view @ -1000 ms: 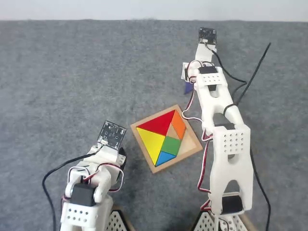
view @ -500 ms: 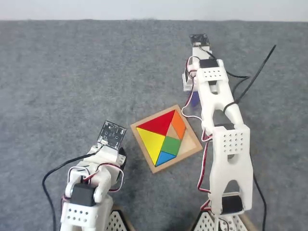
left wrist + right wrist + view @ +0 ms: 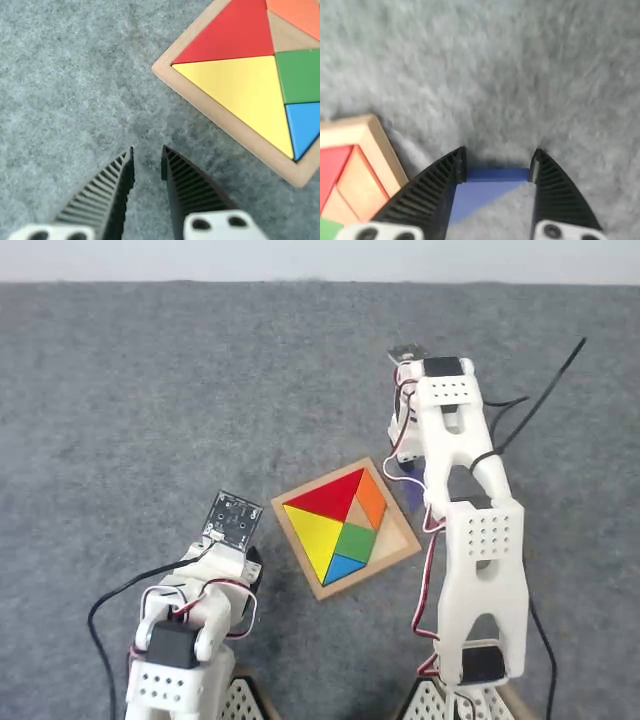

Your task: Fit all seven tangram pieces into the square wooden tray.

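The square wooden tray [image 3: 296, 554] lies near the middle of the grey felt-covered table [image 3: 150, 390]. It is turned like a diamond, with corners pointing roughly to 12, 3, 6 and 9 o'clock in the high view.

Six pieces lie flat inside it. The red triangle [image 3: 328, 498] fills the 11 o'clock part, with its long edge running from the 9 o'clock corner toward the 12 o'clock corner. The yellow triangle [image 3: 315, 535] lies against the 8 o'clock rim. The green piece [image 3: 355, 540] sits at the centre, the light blue triangle [image 3: 345, 568] toward 6 o'clock, and the orange piece [image 3: 371, 502] toward 1 o'clock. Bare wood shows along the 4 o'clock side, and a small light beige triangle sits between red, orange and green.

The right claw [image 3: 498, 160] pinches a dark blue piece [image 3: 485, 187] just off the tray's 2 o'clock edge. The piece's straight edge spans from one finger to the other. The fingers and the frame edge cut off the rest of it, so its full outline cannot be made out. From above, the right arm covers it except for a sliver.

The left claw [image 3: 147, 150] is over bare felt at the tray's 8 o'clock side, near the 9 o'clock corner. Its fingers are slightly parted with nothing between them. In the high view the wrist camera hides it.
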You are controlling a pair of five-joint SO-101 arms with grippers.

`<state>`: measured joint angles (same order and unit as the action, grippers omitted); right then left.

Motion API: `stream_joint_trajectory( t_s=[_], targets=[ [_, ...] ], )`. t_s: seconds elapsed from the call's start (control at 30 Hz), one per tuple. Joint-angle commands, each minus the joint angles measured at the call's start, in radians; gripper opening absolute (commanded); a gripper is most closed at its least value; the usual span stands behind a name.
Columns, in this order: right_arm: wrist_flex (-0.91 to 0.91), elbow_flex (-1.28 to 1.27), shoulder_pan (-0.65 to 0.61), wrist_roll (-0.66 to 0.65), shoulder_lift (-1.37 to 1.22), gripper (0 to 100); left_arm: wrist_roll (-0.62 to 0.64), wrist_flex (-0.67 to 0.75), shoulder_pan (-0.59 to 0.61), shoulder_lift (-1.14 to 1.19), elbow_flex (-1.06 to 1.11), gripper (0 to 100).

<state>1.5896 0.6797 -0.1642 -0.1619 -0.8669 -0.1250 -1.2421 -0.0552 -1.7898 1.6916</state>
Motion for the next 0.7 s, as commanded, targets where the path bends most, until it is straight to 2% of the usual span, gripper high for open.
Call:
stream_joint_trajectory(
  t_s=[0.0,0.13,0.33,0.43,0.53,0.67],
  targets=[
    [0.016,-0.071,0.015,-0.020,0.165,19.5,0.006,-0.005,-0.002,-0.002,-0.007,9],
    [-0.107,-0.336,0.010,-0.054,0.387,19.5,0.006,-0.005,-0.002,-0.002,-0.007,9],
    [-0.440,-0.948,0.008,-0.091,0.814,19.3,0.006,-0.005,-0.002,-0.002,-0.007,9],
    [-0.564,-1.166,0.013,-0.092,0.970,19.5,0.006,-0.005,-0.002,-0.002,-0.007,9],
    [-0.622,-1.237,-0.002,-0.051,1.038,19.5,0.006,-0.005,-0.002,-0.002,-0.007,9],
    [-0.647,-1.165,-0.030,0.157,0.989,19.8,0.006,-0.005,-0.002,-0.002,-0.007,9]
  ],
)
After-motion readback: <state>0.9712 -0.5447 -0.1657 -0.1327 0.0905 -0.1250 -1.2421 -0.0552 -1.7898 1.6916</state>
